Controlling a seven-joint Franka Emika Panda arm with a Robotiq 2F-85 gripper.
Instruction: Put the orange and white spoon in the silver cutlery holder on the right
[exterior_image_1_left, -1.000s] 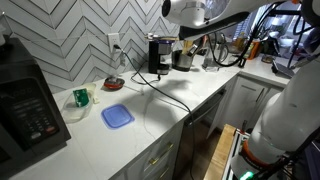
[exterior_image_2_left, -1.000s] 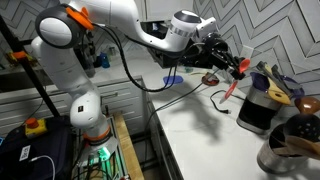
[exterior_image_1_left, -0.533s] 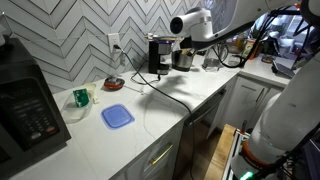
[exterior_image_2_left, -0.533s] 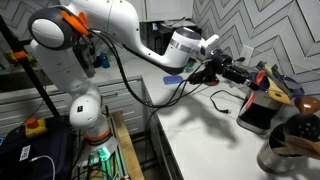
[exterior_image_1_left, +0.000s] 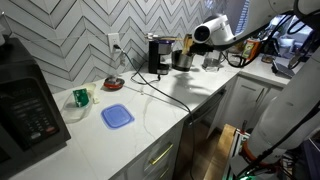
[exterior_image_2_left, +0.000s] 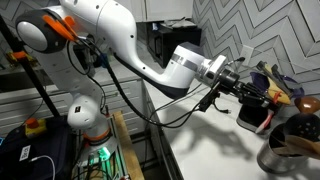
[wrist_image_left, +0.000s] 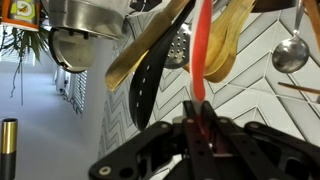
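- Orange and white spoon (wrist_image_left: 200, 60): pinched around its middle in the gripper (wrist_image_left: 197, 124) and carried in the air. Orange shaft projecting straight out from the fingertips in the wrist view. White part not made out.
- Grip: closed firmly on the spoon shaft, no gap visible on either side.
- Silver cutlery holder (exterior_image_1_left: 183, 60): at the far right of the counter (exterior_image_1_left: 170, 95), just right of the black coffee machine (exterior_image_1_left: 157, 55). Already crowded with a wooden spatula (wrist_image_left: 145, 50) and a black slotted turner (wrist_image_left: 150, 95).
- Spoon relative to holder: close to the standing utensils but apart from the pot, whose rim sits off to one side in the wrist view. Not inside.
- Progress, as judged: pick-up done and carry nearly complete. Left to do: line up over a free gap in the opening, lower, release.
- Arm (exterior_image_2_left: 130, 55): stretched far out over the counter towards the far right. Gripper at about the height of the utensil tops and aimed roughly sideways at them.
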